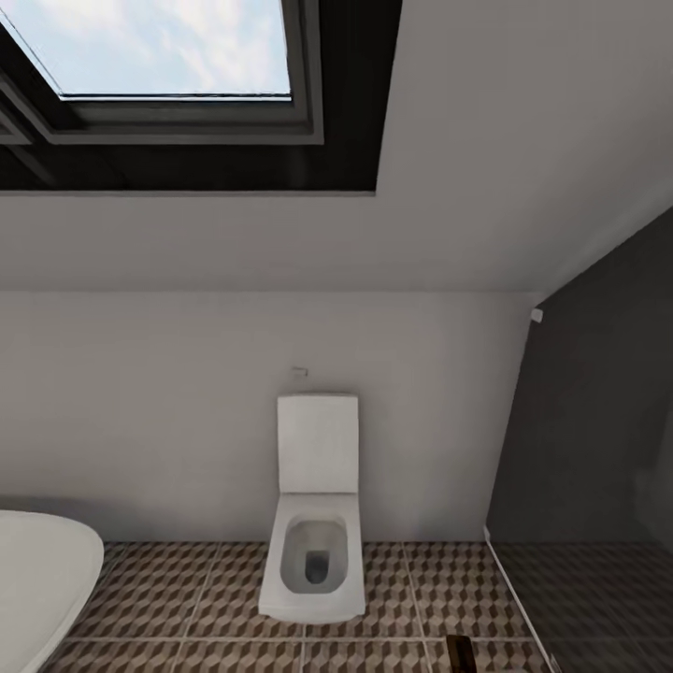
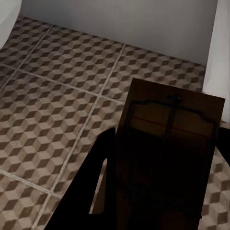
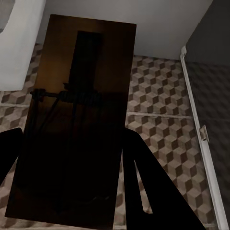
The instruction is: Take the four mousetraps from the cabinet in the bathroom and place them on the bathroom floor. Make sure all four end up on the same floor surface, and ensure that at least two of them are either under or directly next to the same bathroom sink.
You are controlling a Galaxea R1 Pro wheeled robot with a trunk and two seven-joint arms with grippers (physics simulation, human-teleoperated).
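A white square-edged toilet [image 1: 313,551] with its lid raised stands against the pale plain wall, and the rest is placed from it. Under it spreads the bathroom floor [image 1: 187,608], large square tiles printed with brown, beige and white cubes and split by pale grout lines. To the toilet's left curves the smooth white rim of a bathtub [image 1: 42,570]; to its right rises a dark glass shower screen [image 1: 589,439]. High above it a dark-framed skylight [image 1: 159,47] shows sky in the sloped ceiling.

The wrist views add what the head view lacks. In the left wrist view the left end effector [image 2: 143,191], dark and in shadow, is closed on a flat rectangular wooden mousetrap [image 2: 170,124] with dark wire across it and a reddish line, held above the tiles. In the right wrist view the right end effector [image 3: 72,191] grips a second mousetrap [image 3: 81,96], a brown board with a coiled wire spring, above the floor beside the toilet's white side.
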